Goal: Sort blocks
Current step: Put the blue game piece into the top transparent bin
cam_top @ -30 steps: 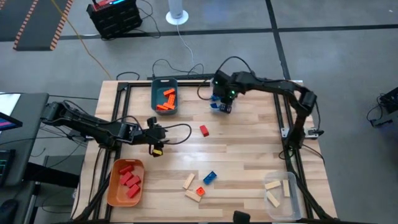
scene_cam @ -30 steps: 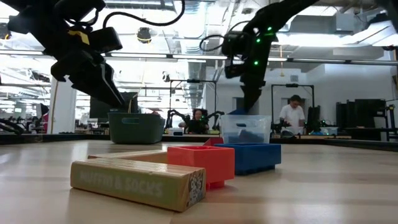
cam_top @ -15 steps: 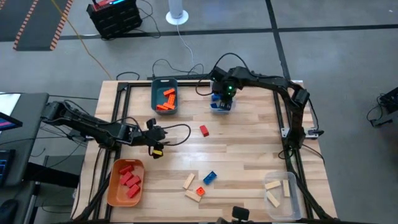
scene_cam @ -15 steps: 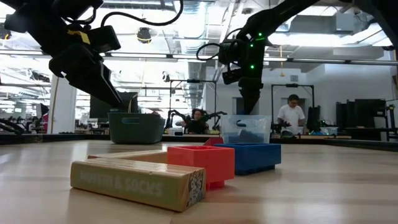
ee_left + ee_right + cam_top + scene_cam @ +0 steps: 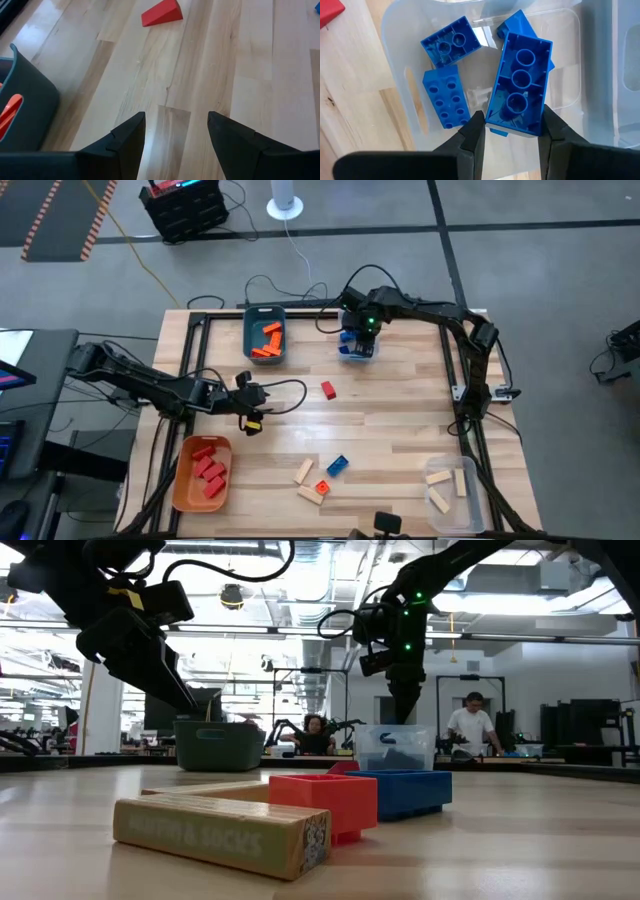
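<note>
Blue block [image 5: 520, 87] sits clamped between the right gripper's [image 5: 510, 131] fingers, directly over a clear bin [image 5: 400, 60] that already holds three other blue blocks [image 5: 445, 102]; only the right wrist view shows this grip clearly. From overhead, the right gripper [image 5: 362, 332] is at upper centre of the frame above that clear bin [image 5: 356, 350], but the held block cannot be made out there. Low view: right gripper [image 5: 400, 705] hangs just above the bin [image 5: 395, 748], centre frame.

Left gripper [image 5: 250, 418] hovers at left-centre of the overhead frame over bare table [image 5: 390, 420]. Left wrist view shows its fingers [image 5: 127, 137] spread apart with nothing between them, a red block [image 5: 161, 13] at the upper edge of the frame.

Overhead sorting status: teal bin [image 5: 265, 335] upper centre with orange blocks; orange bin [image 5: 202, 472] lower left with red blocks; a second clear bin [image 5: 450, 492] lower right with wood blocks. Loose on the table: red block [image 5: 328, 389] at centre; a cluster at lower centre of blue block [image 5: 337, 465], small red block [image 5: 322, 487] and wood blocks [image 5: 303, 472].

Low view alone shows printed lettering on the nearest wood block [image 5: 220, 830].
</note>
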Controlling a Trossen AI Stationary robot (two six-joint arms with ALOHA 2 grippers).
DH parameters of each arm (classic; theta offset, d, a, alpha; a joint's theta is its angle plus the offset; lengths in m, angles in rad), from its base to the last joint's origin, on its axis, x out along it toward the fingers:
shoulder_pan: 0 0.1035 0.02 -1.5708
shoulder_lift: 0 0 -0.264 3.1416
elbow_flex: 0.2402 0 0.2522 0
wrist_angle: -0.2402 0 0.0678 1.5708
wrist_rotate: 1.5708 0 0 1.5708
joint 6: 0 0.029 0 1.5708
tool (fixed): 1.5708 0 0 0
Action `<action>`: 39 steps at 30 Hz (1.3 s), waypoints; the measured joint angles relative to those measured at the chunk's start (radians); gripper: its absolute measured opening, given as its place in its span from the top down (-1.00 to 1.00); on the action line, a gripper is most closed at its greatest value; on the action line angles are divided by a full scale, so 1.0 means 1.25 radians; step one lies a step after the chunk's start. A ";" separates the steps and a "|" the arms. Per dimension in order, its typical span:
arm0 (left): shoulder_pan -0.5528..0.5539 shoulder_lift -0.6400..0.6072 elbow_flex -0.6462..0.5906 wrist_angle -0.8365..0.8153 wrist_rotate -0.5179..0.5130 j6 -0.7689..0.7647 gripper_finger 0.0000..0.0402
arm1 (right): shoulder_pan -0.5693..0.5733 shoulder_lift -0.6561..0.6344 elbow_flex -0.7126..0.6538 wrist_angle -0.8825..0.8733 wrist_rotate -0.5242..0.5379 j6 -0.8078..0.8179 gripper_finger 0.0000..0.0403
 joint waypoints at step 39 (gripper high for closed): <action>0.000 0.000 0.000 -0.014 0.005 0.006 -0.05 | -0.011 -0.001 -0.001 -0.002 0.001 -0.009 0.46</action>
